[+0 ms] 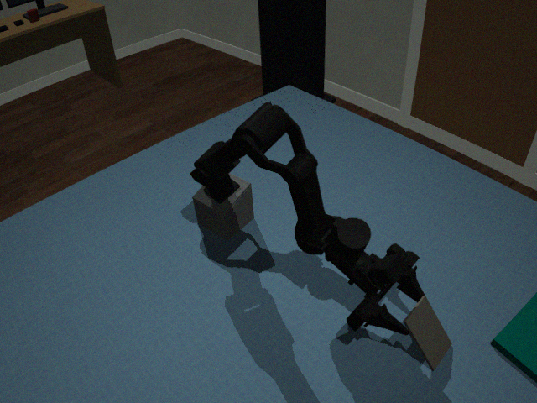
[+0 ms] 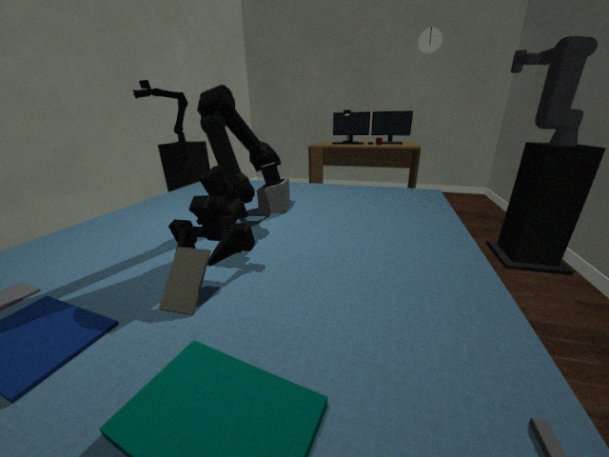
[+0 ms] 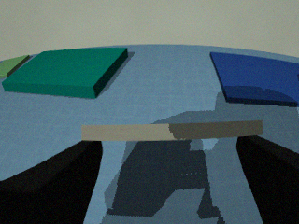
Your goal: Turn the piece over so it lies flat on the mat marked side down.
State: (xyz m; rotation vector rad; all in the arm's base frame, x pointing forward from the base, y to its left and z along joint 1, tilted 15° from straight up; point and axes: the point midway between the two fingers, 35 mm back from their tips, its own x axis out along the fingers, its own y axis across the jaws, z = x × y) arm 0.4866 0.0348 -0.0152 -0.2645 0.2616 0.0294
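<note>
The piece [image 1: 427, 332] is a thin tan plate. It stands tilted on the blue mat, with its lower edge on the mat and its upper edge raised. My gripper [image 1: 412, 314] is low over the mat, and its two fingers are spread open, their tips against the plate by its upper edge. In the exterior view the plate [image 2: 184, 280] leans under the gripper [image 2: 196, 248]. In the wrist view the plate shows edge-on as a tan strip [image 3: 171, 131] spanning the gap between the two dark fingers. I see no marking on the faces in view.
A green slab [image 2: 216, 406] lies on the mat beyond the plate, away from my base. A blue slab [image 2: 41, 339] lies to one side. Both show in the wrist view, green [image 3: 69, 71] and blue [image 3: 258, 77]. My grey base block [image 1: 223, 203] stands behind. Small grey strips [image 2: 14, 293] [image 2: 545, 435] lie at the mat's edges.
</note>
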